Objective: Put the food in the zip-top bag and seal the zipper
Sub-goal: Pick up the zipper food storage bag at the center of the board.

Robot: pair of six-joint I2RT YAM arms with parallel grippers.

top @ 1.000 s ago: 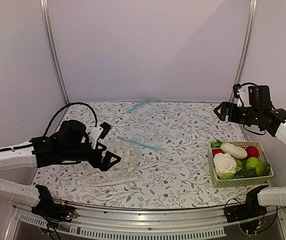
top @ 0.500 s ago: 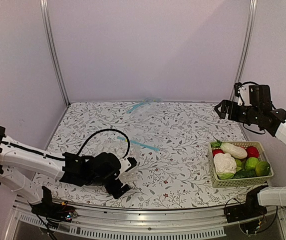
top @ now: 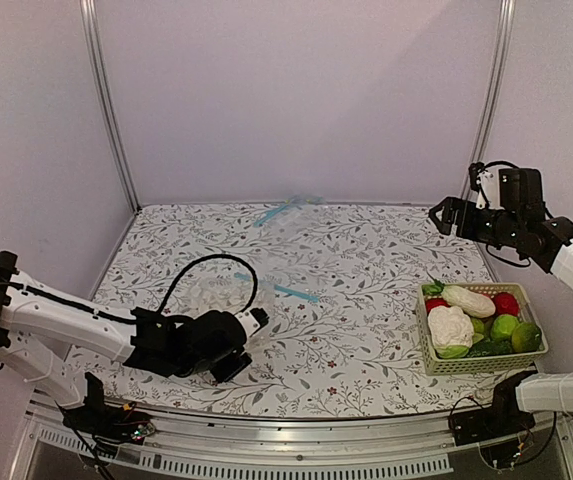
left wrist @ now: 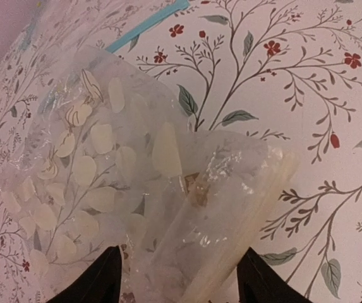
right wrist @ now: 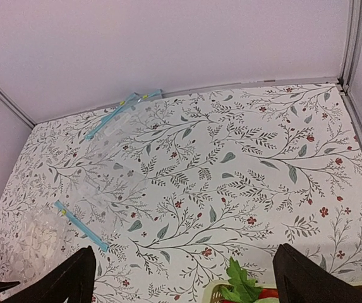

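Observation:
The zip-top bag (top: 221,300), clear with white dots, lies crumpled at the table's near left, its light-blue zipper (top: 281,291) on the far side. My left gripper (top: 232,364) is low at the bag's near edge. In the left wrist view a folded corner of the zip-top bag (left wrist: 187,189) lies between the fingers of the left gripper (left wrist: 184,285), which stand apart, open. The zipper (left wrist: 146,28) shows at the top. The food sits in a basket (top: 436,362): cauliflower (top: 450,326), radish (top: 469,300), lemon (top: 526,337), green fruit (top: 504,325). My right gripper (top: 444,219) hangs open, high above the table's right side.
A second, undotted clear bag (top: 286,212) with a blue strip lies at the back. Red fruits (top: 507,303) and a cucumber (top: 486,349) share the basket. In the right wrist view, radish leaves (right wrist: 241,287) poke up at the bottom edge.
My left arm has dropped from above the bag and swung toward the table's near edge, its fingers now flanking the bag's corner and slightly narrower. The right arm has not moved.

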